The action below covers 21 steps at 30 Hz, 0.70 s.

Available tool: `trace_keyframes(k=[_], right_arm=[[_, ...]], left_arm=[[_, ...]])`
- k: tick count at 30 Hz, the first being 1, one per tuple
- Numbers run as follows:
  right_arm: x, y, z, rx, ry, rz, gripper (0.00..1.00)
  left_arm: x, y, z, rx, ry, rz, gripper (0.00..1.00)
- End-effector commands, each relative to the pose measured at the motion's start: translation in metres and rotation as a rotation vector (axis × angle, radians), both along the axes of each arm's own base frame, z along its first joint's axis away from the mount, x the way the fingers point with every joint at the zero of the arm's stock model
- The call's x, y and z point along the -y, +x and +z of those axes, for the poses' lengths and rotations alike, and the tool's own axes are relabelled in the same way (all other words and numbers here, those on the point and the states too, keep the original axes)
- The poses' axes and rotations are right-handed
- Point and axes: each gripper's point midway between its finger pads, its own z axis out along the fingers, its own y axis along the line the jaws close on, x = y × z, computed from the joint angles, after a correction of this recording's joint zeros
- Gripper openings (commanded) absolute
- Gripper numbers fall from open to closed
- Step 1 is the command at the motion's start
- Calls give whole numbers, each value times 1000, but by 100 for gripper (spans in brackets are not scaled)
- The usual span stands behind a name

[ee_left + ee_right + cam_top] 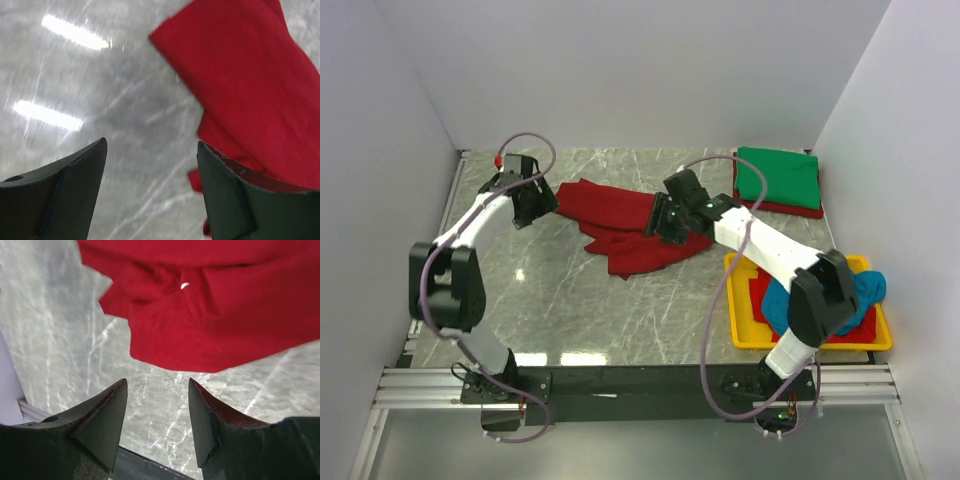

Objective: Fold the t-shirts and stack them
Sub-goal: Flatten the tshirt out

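A dark red t-shirt (pixel 625 232) lies crumpled in the middle of the table. My left gripper (pixel 542 205) is open and empty just left of its left edge. In the left wrist view the shirt (pixel 250 75) fills the upper right, beside the gripper (pixel 152 150). My right gripper (pixel 660 220) is open and empty over the shirt's right part. In the right wrist view the shirt (pixel 210 305) lies just beyond the gripper (pixel 157 387). A folded green t-shirt (pixel 778 178) rests on a folded red one (pixel 798 211) at the back right. A teal blue t-shirt (pixel 868 290) lies bunched in the tray.
A yellow plastic tray (pixel 740 335) stands at the front right and holds the teal shirt and a red cloth (pixel 757 298), partly hidden by my right arm. White walls close the table on three sides. A black rail runs along the near edge (pixel 620 380).
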Motion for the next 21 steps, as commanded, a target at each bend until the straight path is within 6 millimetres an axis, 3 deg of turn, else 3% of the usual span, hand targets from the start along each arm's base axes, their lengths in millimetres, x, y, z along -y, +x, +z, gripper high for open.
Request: trace_keyframes(k=[1,2,4,5,8,12,21], right_arm=[[-24,0,-3,-48,34,110,59],[-26,0,-16,-84,16,121,59],[-25,-2,-22,-123,-15,136,60],[-24,-3,-34,-158,-43,137,60],[-12,-8,-50,-210,-123,124,61],[1,-8,-57,-204,-192,116,62],[5,-5,-80,-252,-241,121,63]], left_arm=[[1,37,1,37,-25,-36,78],[1,47,5,51,-25,-38,78],[2,55,-14,6,-17,-45,77],[3,64,-10,20,-17,-45,77],[4,77,-24,0,-18,-41,76],[4,88,-38,-22,-17,-33,76],[4,102,-65,-67,-3,-38,72]])
